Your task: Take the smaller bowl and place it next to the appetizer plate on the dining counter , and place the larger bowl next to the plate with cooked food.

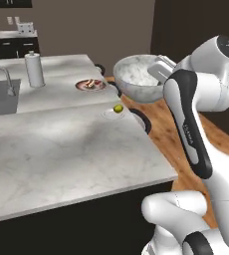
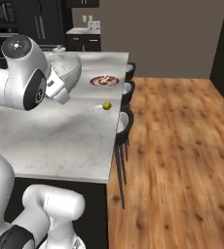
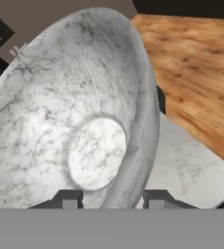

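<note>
Flanking the tilted marble bowl (image 1: 136,77), fingers (image 3: 69,198) clamped on its rim, above counter (image 1: 61,149) near towel roll (image 1: 35,69), stools (image 2: 124,124).

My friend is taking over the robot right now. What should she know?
Gripper: shut on the larger bowl, one finger inside the rim and one outside, holding it in the air by the counter's edge.
Plate with cooked food and appetizer plate sit near the stool-side edge of the dining counter.
Done: larger bowl picked up.
Left: set it beside the plate with cooked food. No bowl sits by the appetizer plate yet, so that one is probably still to do.
</note>
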Controlling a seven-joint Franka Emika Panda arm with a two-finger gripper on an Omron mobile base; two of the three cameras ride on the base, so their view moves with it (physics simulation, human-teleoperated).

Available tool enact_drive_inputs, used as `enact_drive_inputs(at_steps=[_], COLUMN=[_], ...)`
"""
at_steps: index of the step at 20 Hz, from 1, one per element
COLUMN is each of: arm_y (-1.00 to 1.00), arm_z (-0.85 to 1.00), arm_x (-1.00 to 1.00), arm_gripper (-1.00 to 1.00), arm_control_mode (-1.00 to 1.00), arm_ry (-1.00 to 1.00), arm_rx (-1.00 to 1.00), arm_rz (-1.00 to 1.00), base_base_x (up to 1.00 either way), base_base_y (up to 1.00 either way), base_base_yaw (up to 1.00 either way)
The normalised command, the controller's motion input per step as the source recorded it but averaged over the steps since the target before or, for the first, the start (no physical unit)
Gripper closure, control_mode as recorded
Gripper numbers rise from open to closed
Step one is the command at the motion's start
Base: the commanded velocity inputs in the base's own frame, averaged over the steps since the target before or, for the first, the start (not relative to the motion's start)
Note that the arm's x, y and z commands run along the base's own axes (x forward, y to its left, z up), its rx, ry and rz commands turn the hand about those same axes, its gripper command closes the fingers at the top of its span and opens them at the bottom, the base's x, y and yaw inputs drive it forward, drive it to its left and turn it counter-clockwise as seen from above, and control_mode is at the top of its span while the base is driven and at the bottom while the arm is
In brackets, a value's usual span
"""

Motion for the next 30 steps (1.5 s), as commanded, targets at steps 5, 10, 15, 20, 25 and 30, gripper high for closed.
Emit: enact_drive_inputs(at_steps=[5, 10, 15, 20, 25, 30], arm_y=[0.00, 0.00, 0.00, 0.00, 0.00, 0.00], arm_z=[0.00, 0.00, 0.00, 0.00, 0.00, 0.00], arm_x=[0.00, 0.00, 0.00, 0.00, 0.00, 0.00], arm_gripper=[1.00, 1.00, 1.00, 1.00, 1.00, 1.00], arm_control_mode=[1.00, 1.00, 1.00, 1.00, 1.00, 1.00], arm_ry=[0.00, 0.00, 0.00, 0.00, 0.00, 0.00], arm_rx=[0.00, 0.00, 0.00, 0.00, 0.00, 0.00], arm_rz=[0.00, 0.00, 0.00, 0.00, 0.00, 0.00], base_base_x=[0.00, 0.00, 0.49, 1.00, 1.00, 1.00], base_base_y=[-1.00, -1.00, -0.93, -0.45, -0.46, -0.52], base_base_yaw=[0.02, 0.01, 0.06, 0.23, 0.38, 0.47])
